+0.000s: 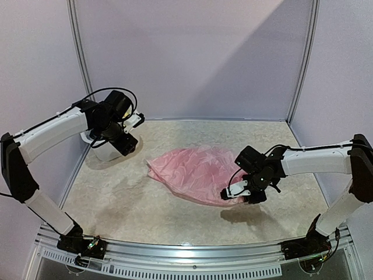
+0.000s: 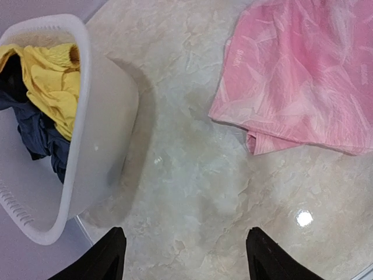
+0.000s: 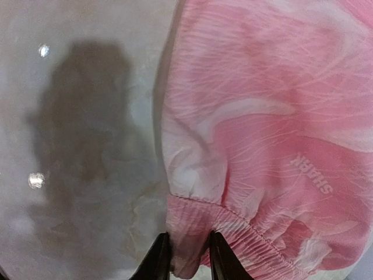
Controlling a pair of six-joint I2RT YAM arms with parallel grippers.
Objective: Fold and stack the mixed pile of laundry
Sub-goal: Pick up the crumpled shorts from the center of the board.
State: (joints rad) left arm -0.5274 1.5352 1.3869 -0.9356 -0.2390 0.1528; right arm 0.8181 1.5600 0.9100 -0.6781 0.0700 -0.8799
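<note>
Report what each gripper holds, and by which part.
The right gripper pinches the pink garment between its fingers, by the gathered elastic edge at a corner. The left gripper is open and holds nothing.

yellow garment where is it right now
Left wrist view, far left: the yellow garment lies inside the white tub, beside a navy garment.

Bright overhead light, soft shadows (small glare on the table).

yellow piece hides part of the navy top.
</note>
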